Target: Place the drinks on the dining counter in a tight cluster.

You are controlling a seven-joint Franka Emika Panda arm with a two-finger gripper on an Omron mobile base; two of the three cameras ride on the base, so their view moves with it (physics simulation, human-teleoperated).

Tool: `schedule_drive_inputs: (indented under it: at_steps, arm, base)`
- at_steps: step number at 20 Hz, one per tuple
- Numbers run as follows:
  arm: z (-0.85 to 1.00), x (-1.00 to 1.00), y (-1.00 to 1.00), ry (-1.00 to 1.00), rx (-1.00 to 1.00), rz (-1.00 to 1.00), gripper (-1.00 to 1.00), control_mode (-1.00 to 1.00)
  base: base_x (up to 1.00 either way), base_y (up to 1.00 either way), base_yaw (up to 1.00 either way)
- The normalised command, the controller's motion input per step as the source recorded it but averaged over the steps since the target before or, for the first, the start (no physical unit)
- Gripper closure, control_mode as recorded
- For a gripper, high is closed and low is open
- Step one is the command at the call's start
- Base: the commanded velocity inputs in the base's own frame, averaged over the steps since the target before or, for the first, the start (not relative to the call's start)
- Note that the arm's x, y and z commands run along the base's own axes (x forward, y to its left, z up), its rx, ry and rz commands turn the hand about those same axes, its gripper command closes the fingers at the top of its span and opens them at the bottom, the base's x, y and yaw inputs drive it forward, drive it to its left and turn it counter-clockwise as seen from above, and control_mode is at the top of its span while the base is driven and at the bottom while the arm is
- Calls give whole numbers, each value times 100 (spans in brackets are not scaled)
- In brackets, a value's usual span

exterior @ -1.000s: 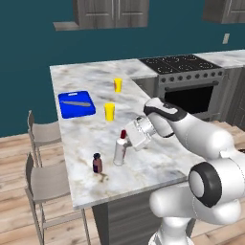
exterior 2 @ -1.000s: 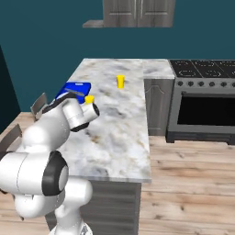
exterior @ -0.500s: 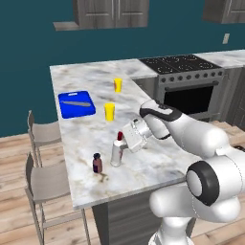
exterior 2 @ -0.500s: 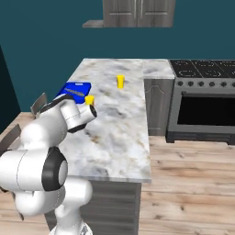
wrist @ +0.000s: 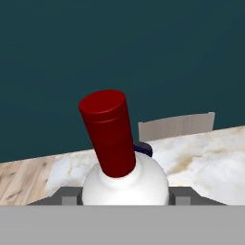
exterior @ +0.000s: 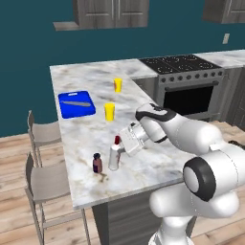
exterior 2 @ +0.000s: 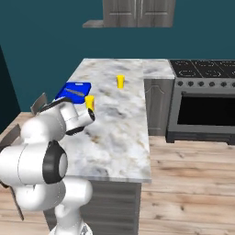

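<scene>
Hand [exterior: 120, 148] grips the white bottle [exterior: 114, 156] on the bench [exterior: 86, 129] — keep it upright, set beside the maroon bottle [exterior: 97, 163] — then release.

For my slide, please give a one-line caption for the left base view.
Arm holds the white bottle between its fingers on the counter, beside the maroon bottle.

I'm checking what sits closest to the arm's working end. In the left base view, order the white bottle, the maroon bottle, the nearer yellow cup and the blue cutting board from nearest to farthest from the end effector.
1. White bottle, between the end effector fingers.
2. Maroon bottle, just left of it.
3. Nearer yellow cup, farther back on the counter.
4. Blue cutting board, back left.
</scene>
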Motion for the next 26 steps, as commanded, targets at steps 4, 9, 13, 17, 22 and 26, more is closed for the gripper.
schedule_drive_inputs:
  at_steps: [4,9,13,17,22,26]
  arm:
    - [-24,6,7,0,0,0,100,-100]
    - [-10,22,1,0,-1,0,100,-100]
    - [0,41,0,3,-1,0,100,-100]
    - [0,28,0,2,0,0,100,-100]
    - [0,4,0,0,0,0,100,-100]
    - [-8,2,0,0,0,0,100,-100]
  base:
    - [0,0,0]
    - [0,0,0]
    - [0,0,0]
    - [0,0,0]
    - [0,0,0]
    - [0,0,0]
